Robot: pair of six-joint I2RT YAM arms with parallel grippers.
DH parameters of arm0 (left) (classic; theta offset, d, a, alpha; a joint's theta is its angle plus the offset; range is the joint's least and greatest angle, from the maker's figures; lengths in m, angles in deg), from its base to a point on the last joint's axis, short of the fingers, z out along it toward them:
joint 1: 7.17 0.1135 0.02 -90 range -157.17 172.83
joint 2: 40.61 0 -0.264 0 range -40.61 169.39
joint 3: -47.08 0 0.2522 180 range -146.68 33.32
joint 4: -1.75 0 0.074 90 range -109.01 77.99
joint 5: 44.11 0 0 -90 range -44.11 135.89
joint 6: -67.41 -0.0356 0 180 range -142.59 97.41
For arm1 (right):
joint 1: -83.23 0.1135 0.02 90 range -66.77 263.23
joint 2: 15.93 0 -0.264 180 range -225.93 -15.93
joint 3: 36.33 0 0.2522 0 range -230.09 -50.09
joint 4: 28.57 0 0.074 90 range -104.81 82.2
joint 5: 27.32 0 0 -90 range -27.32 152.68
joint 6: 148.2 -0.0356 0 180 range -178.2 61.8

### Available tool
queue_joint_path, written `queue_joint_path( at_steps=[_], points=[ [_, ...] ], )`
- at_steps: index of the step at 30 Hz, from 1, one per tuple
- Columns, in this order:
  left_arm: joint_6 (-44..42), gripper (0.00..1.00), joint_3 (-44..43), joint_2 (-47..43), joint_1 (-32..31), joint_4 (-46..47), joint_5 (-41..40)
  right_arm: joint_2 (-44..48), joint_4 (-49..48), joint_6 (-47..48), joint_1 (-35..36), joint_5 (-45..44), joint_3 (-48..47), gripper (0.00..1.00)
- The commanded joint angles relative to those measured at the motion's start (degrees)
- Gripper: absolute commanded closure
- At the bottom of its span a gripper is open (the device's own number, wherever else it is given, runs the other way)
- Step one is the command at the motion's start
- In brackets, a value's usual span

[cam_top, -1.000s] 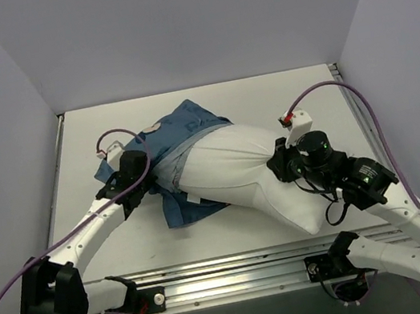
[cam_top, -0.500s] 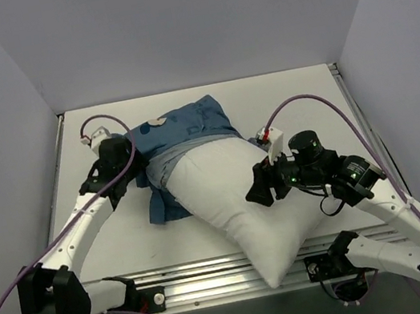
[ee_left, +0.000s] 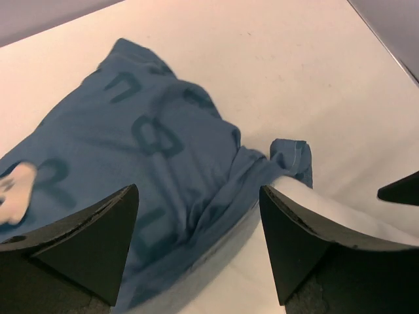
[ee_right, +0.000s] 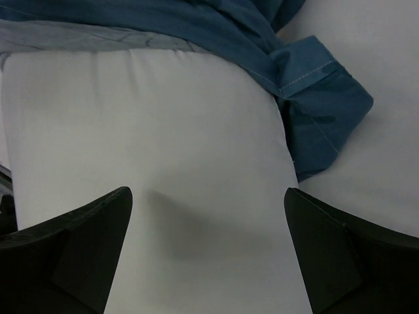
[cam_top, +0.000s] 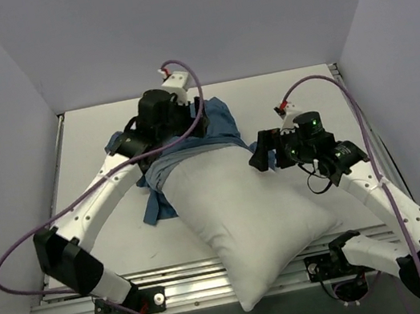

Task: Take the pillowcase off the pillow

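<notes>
— Whereabouts of the pillow point(cam_top: 253, 214)?
— Lying slantwise across the bench point(cam_top: 304, 91), white, plump and mostly bare. Near corner hanging past the bench's near edge, over the metal rail point(cam_top: 183, 283).
— And the pillowcase point(cam_top: 216, 119)?
— Bunched over the pillow's far end. Blue, printed with darker letters, spread toward the far left. One folded corner poking out on the right, just beside the white edge.
— Position relative to the left jaws?
— Directly beneath them. From the left wrist: blue cloth and white pillow filling the gap between the two dark fingers point(ee_left: 85, 242), with more white pillow showing past the right-hand one.
— Left jaws apart or together?
— Wide apart, gripping nothing. Hanging over the crumpled cloth; no telling whether touching it or not.
— Right jaws?
— Likewise spread wide, clamped on nothing. Poised over the far right part of the pillow, near the pillowcase's hem.
— View from the right wrist?
— Plain white pillow between the fingers point(ee_right: 72, 248), blue hem running across the top of the view, folded blue corner off to the upper right, bare bench beyond it.
— Touching the pillow?
— Cannot tell. Only a faint shadow on the white surface between the fingers.
</notes>
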Motion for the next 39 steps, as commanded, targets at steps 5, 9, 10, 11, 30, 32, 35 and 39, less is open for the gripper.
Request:
queue_joint_path(
  at_steps=[5, 9, 10, 11, 30, 32, 35, 39],
  points=[
    [-15.58, 0.17, -24.54, 23.40, -3.16, -11.75, 11.20, -3.20, -15.19, -7.53, -2.24, 13.32, 10.28, 0.00],
    [-17.71, 0.17, -35.28, 33.10, -3.52, -21.23, 14.19, -6.71, -18.36, -6.66, -2.42, 17.02, 11.26, 0.00],
    [-18.32, 0.17, -36.51, 34.43, -3.52, -22.39, 14.11, -6.98, -18.62, -5.79, -2.51, 17.11, 11.44, 0.00],
    [-18.59, 0.17, -38.18, 36.53, -3.52, -23.62, 14.02, -7.42, -18.80, -5.60, -2.51, 17.11, 11.61, 0.00],
    [-13.95, 0.98, -43.20, 37.61, 5.87, -26.19, -5.21, -1.28, -9.14, -0.50, -1.98, 13.16, 8.63, 1.00],
    [-10.96, 0.98, -44.17, 36.64, 10.07, -25.13, -10.05, 2.48, -7.39, -1.47, -2.15, 12.29, 8.54, 1.00],
    [-8.40, 0.98, -44.70, 35.67, 14.22, -24.08, -14.27, 7.06, -4.14, -2.79, -2.24, 11.23, 7.23, 1.00],
    [-9.18, 0.98, -44.70, 35.32, 18.97, -22.84, -18.67, 10.85, 0.87, -3.23, -2.33, 8.25, 3.55, 1.00]
  ],
)
